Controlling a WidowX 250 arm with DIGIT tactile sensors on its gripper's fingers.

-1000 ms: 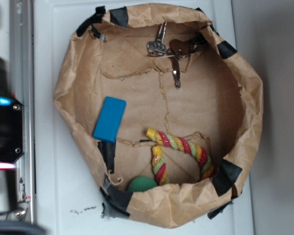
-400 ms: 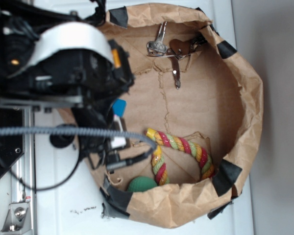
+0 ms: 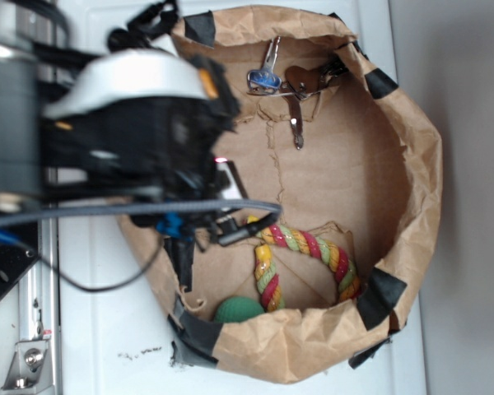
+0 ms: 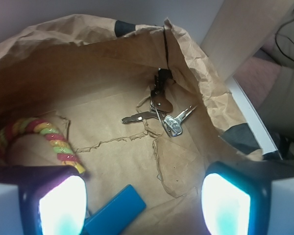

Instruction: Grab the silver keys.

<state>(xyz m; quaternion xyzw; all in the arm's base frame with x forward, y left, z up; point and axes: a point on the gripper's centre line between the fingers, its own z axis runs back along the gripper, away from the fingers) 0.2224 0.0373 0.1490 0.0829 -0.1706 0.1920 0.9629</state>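
Silver keys [image 4: 162, 113] are lying on the floor of a brown paper bag [image 4: 78, 54], close to its far wall, well ahead of the tool [image 4: 144, 205] and apart from it. The tool's two lit fingers [image 4: 61, 205] are standing wide apart, released, gripping nothing. The bunch is sitting on a ring, thin shafts fanning out, one head darker and brownish. A blue block [image 4: 115, 213] is resting between the fingers, and a striped rope toy [image 4: 44, 139] is curling to the left. In the exterior view the arm [image 3: 132, 132] is covering the bag's left side while the keys [image 3: 284, 82] are showing beside the rim.
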